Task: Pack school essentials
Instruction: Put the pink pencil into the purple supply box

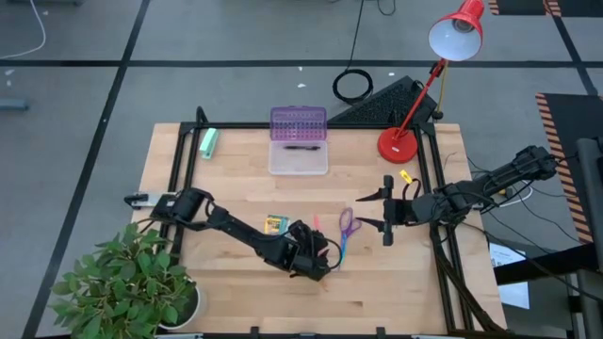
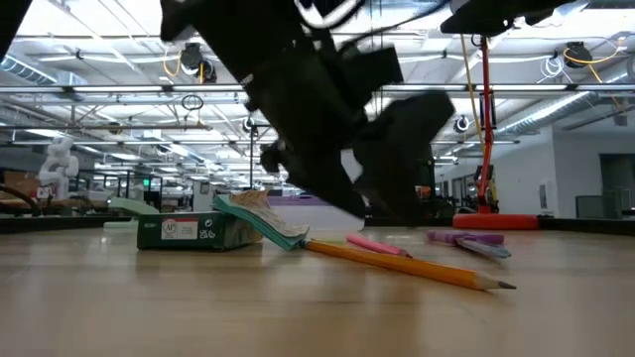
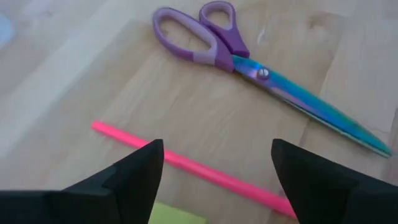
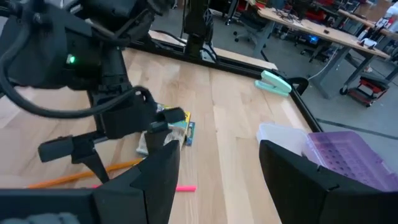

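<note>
On the pale wooden bench the pink pen lies flat just beside the purple-handled scissors, so the left end effector, fingers spread wide astride it, should probably descend squarely and close gently, while the right end effector waits open near the edge.

One pair of purple-handled scissors is lying out. One pink pen, one orange pencil and one crayon box are showing too.
</note>
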Controlling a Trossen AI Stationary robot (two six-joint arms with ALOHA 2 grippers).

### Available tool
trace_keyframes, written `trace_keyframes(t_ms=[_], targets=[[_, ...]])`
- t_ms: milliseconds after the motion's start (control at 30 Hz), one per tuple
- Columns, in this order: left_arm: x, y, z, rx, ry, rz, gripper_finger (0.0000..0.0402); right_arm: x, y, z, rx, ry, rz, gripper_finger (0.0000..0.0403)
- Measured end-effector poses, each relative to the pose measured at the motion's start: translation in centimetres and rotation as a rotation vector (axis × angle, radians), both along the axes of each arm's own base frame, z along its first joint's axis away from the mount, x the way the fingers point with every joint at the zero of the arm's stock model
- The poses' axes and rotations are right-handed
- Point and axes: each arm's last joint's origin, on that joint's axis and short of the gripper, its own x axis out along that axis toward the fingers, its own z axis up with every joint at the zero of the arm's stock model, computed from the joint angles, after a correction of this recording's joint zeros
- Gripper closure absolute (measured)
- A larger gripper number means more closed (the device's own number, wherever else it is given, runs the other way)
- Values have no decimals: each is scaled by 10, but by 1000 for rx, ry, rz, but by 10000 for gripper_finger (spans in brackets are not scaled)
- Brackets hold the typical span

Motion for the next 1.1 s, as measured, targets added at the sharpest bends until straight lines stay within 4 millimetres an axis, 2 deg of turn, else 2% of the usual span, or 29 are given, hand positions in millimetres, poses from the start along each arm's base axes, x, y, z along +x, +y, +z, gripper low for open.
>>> trace_keyframes(t_ms=[100,433,900,1100], targets=[[1,4,-11,-25,30,10,122,0,0,0,-3,-4,1,188],[3,9,-13,-4,51,-10,178,0,0,1,-45,-1,13,188],[7,21,-13,59,136,-140,303,0,0,-5,-2,7,0,188],[8,21,-13,56,134,-144,313,-1,-1,-16,-7,20,-1,188]])
